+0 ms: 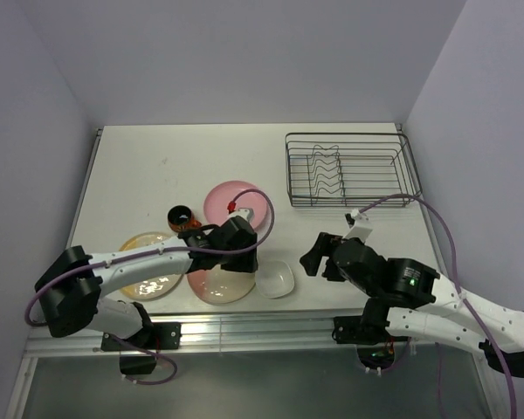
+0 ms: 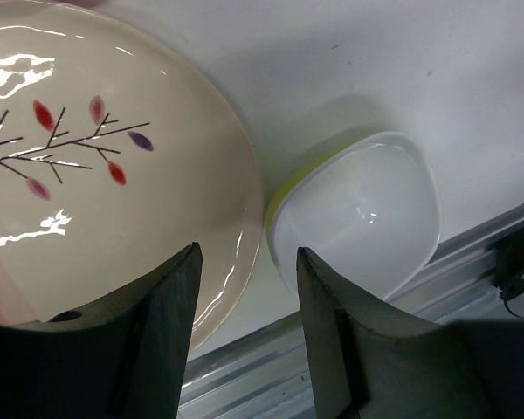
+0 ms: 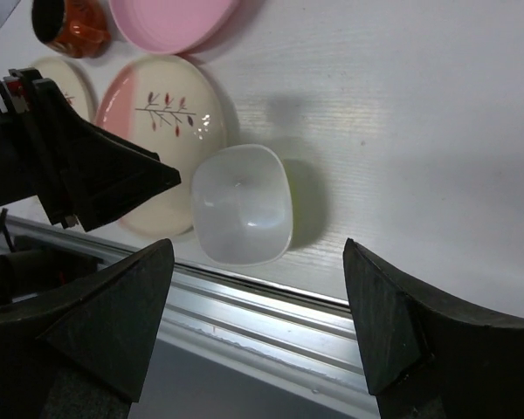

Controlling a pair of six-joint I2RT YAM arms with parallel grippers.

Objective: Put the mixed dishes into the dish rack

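Dish rack (image 1: 327,172) lies long axis left-right, open side up

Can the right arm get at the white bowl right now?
Probably yes: the white bowl sits just ahead of the open right gripper with nothing between, though the left gripper hovers close beside it.

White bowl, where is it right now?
In the top view, the white bowl sits near the front edge of the table, just right of the pink-and-cream plate.
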